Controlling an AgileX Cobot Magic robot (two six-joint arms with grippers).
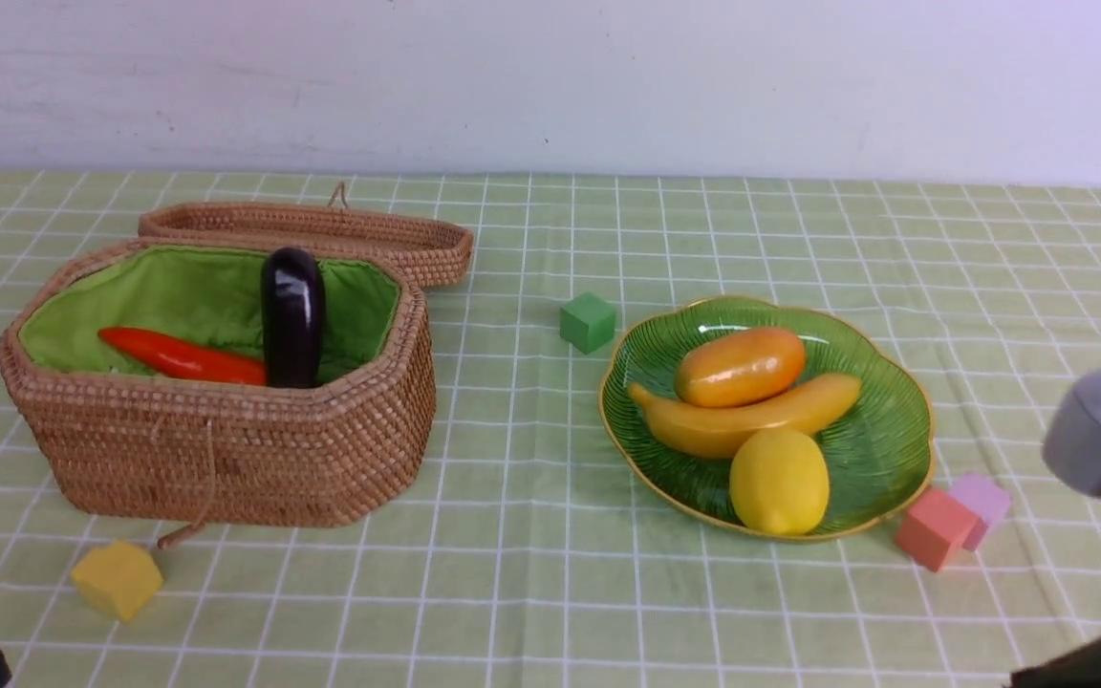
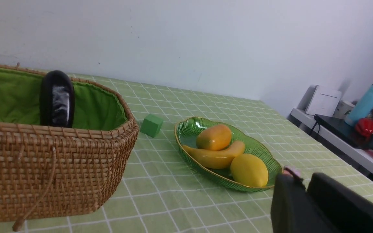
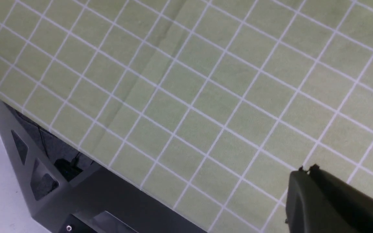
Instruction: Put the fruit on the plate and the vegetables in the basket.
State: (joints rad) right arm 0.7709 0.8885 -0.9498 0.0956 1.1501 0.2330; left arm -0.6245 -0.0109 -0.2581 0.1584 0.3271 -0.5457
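Observation:
The wicker basket [image 1: 226,449] stands at the left with its lid open. Inside it, the purple eggplant [image 1: 292,315] stands upright and the red chili pepper [image 1: 183,356] lies beside it. The gourd is out of view. The green plate [image 1: 885,449] at the right holds the mango [image 1: 740,366], the banana [image 1: 751,416] and the lemon [image 1: 779,481]. In the left wrist view, my left gripper [image 2: 304,178] is shut and empty, high over the cloth, near the plate [image 2: 186,129] and apart from the basket [image 2: 44,168]. My right gripper [image 3: 306,168] is shut and empty above bare cloth.
A green cube [image 1: 588,322] sits between basket and plate. A yellow cube [image 1: 117,579] lies in front of the basket. A red cube [image 1: 936,528] and a purple cube [image 1: 982,499] lie right of the plate. The table edge [image 3: 108,165] runs below my right gripper.

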